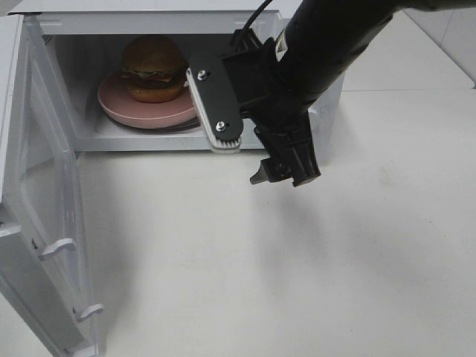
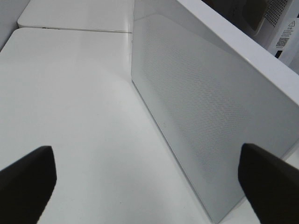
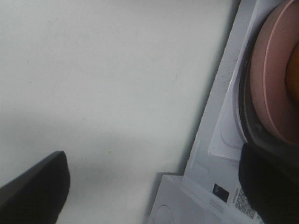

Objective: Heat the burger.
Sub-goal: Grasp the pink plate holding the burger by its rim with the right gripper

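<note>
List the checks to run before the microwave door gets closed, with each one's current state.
1. Burger on the pink plate, inside the microwave: ok.
2. Plate fully behind the front sill: ok.
3. Right gripper empty, open: ok.
4. Right gripper clear of the door's path: not ok; it hangs just in front of the opening.
5. Door swung wide open: ok.
6. Left gripper open, empty: ok. It faces a white panel; whether that is the door, cannot tell.

Matt pink plate (image 1: 149,111); smooth white microwave (image 1: 74,141); matt black claw (image 1: 245,145).
</note>
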